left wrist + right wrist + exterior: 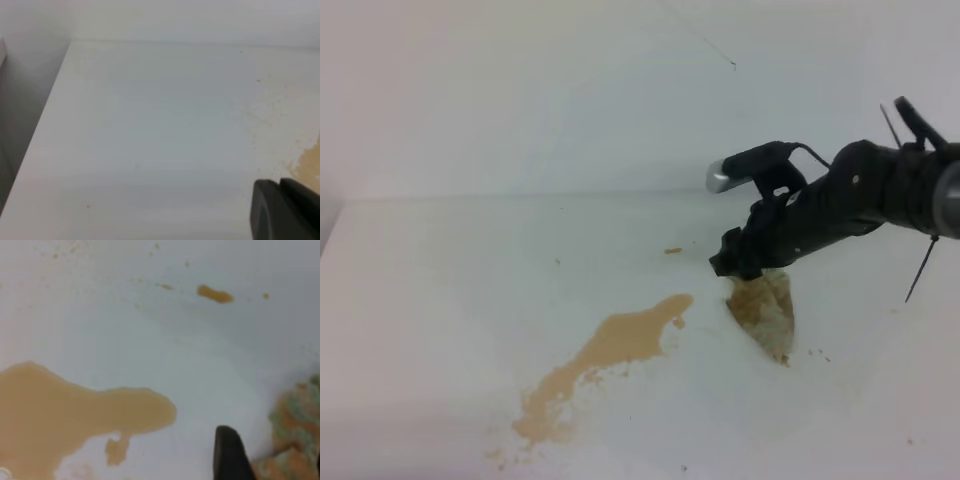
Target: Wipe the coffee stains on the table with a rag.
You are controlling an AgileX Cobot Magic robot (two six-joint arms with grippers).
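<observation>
None of the wiping looks done yet: the long tan-brown coffee stains (610, 355) lie whole on the large plain white desk (440, 300), running from the centre of the high view down toward 7 o'clock, with loose specks at the lower end and one small separate drop (673, 250) up at 12 o'clock from the main puddle.

Your lumpy, brown-blotched greenish-white rag (765, 310) sits on the desk just beside the puddle's upper tip, at 3 o'clock from it, not touching it. The black right gripper (745, 268) is low over the rag's top edge. From the wrist view you see only one dark finger (229, 455) next to the cloth, so judge the jaws as spread around or beside the rag rather than pinching it; no firm hold is visible.

Your left gripper (285, 210) shows only as a dark corner at 5 o'clock in its own view, so you cannot tell how its jaws stand.

Still left for you: grasp the rag, drag it toward 9 o'clock through the puddle, then catch the specks.
</observation>
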